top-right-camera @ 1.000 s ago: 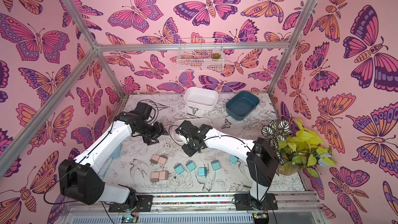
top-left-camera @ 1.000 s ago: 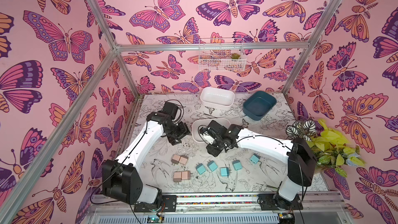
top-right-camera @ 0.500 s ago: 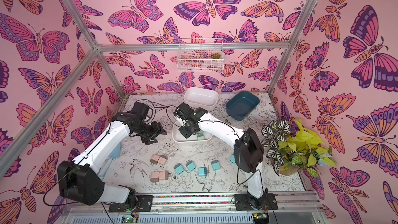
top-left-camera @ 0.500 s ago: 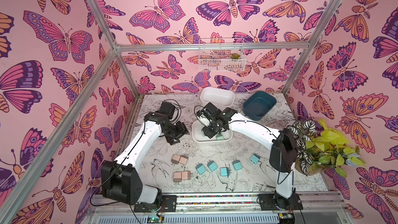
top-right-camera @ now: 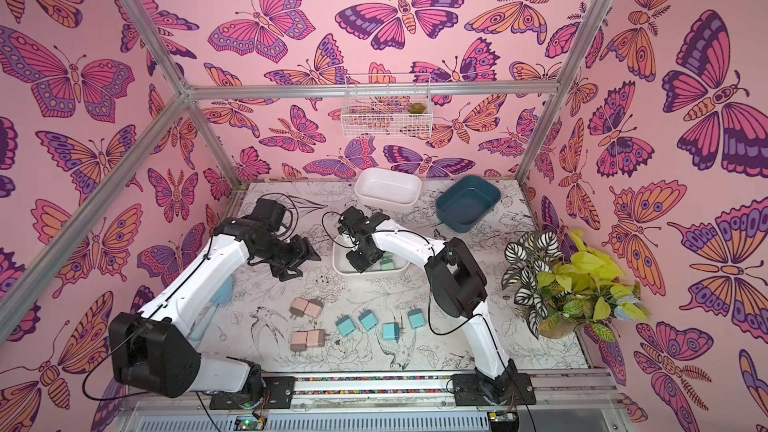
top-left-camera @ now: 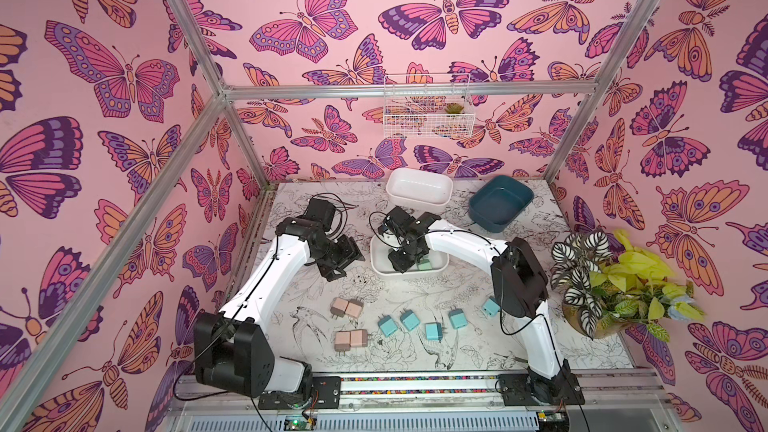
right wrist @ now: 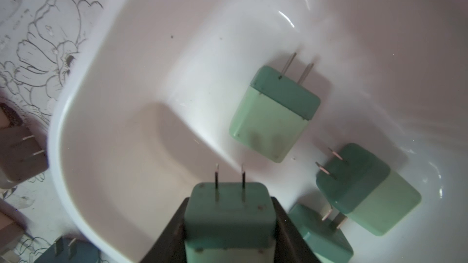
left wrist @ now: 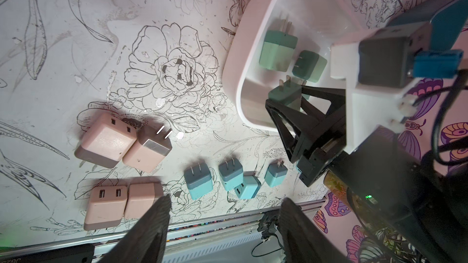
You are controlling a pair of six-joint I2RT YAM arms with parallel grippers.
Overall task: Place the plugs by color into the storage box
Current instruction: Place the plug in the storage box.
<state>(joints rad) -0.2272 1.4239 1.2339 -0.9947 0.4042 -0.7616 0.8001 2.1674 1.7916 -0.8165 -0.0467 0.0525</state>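
- In both top views the right claw [top-left-camera: 401, 263] hangs inside the white box [top-left-camera: 376, 260] and hides most of its contents. Some mint plugs [top-left-camera: 424, 264] peek out beside it. The left claw [top-left-camera: 332, 273] hovers just beside the white box, too small to read.
- On the table [top-left-camera: 415, 297] near the white box lie four squarish pink plugs [top-left-camera: 347, 308] in pairs and a loose row of teal plugs [top-left-camera: 410, 320].
- In the left wrist view the left claw [left wrist: 225, 199] is cut off by the frame edge. Its fingers stand wide apart, holding nothing. The right arm covers part of the white box [left wrist: 233, 72].
- In the right wrist view the right claw [right wrist: 229, 203] is clamped on a two-tone mint plug [right wrist: 229, 223] with bare metal prongs, above the glossy floor of the white box [right wrist: 101, 148]. Three more lie inside, one cut off at the edge.
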